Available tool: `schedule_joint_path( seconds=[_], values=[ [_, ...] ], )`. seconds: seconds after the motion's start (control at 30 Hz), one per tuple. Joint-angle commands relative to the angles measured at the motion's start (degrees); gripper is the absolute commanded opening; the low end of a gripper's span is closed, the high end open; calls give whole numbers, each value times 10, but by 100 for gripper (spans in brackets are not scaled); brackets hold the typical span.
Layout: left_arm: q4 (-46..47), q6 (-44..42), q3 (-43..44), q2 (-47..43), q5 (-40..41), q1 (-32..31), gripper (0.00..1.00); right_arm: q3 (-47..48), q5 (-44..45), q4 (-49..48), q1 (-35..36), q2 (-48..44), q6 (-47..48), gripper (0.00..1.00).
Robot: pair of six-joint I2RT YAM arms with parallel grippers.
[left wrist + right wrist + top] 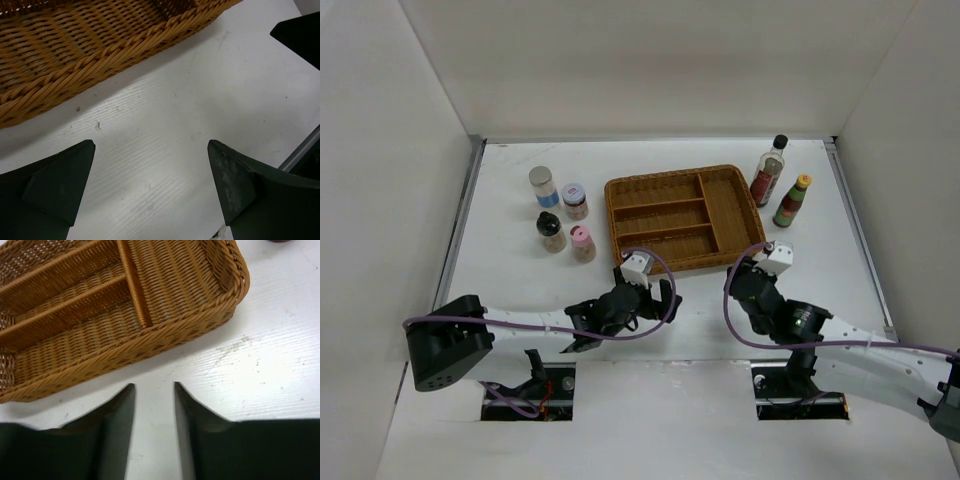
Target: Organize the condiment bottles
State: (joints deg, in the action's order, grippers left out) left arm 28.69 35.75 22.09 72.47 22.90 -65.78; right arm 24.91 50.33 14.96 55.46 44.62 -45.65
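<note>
Four squat jars stand left of the basket: silver lid [543,186], patterned white lid [574,200], black lid [551,232] and pink lid [582,243]. The tall black-capped red-label bottle [770,171] and the yellow-capped red-green bottle [792,200] stand right of the basket. My left gripper [638,305] [151,145] is wide open and empty over bare table, just in front of the basket's near edge. My right gripper [748,276] [154,390] is empty, its jaws a narrow gap apart, near the basket's near right corner. Only the edge of one bottle shows in either wrist view, at the top of the right one.
A wicker basket [716,252] [75,75] [150,335] with several compartments lies in the middle of the white table, nothing in it. White walls enclose the table at left, right and back. Purple cables loop by both wrists.
</note>
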Motion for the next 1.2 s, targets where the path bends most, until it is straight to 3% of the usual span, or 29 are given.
schedule_joint_path(
  seconds=[0.0,0.13,0.27,0.33,0.43,0.53,0.6,0.8,0.87,0.93,1.0,1.07,1.1,1.17],
  values=[
    [60,-20,-9,5,-12,-5,100,26,-3,-27,-2,-12,27,51],
    [71,-27,-13,7,-10,-6,100,24,-18,-64,-2,-33,62,57],
    [117,-52,-34,-3,-13,-12,100,24,-34,-81,-2,-50,82,54],
    [140,-59,-44,-9,-13,-13,100,35,-40,-82,-2,-52,89,44],
    [164,-68,-59,-14,-9,-15,100,72,-73,-88,-9,-38,118,19],
    [185,-74,-72,-24,-3,-11,100,143,-100,-91,-26,-11,168,13],
    [197,-79,-79,-25,10,-11,100,201,-108,-85,-56,17,200,18],
    [214,-85,-89,-33,11,-16,100,351,-174,-81,-216,120,282,69],
    [220,-85,-91,-27,-1,-15,100,395,-191,-85,-283,162,297,79],
    [219,-85,-93,-32,-11,-12,100,429,-203,-81,-329,200,298,81],
    [224,-85,-100,-44,-24,-11,87,461,-214,-85,-368,242,301,84],
    [234,-85,-104,-47,-36,-10,58,503,-223,-69,-397,289,306,86],
    [238,-86,-105,-44,-43,-9,50,522,-225,-64,-406,312,311,87],
    [237,-87,-108,-46,-50,-5,46,558,-235,-56,-423,358,318,88]
  ],
)
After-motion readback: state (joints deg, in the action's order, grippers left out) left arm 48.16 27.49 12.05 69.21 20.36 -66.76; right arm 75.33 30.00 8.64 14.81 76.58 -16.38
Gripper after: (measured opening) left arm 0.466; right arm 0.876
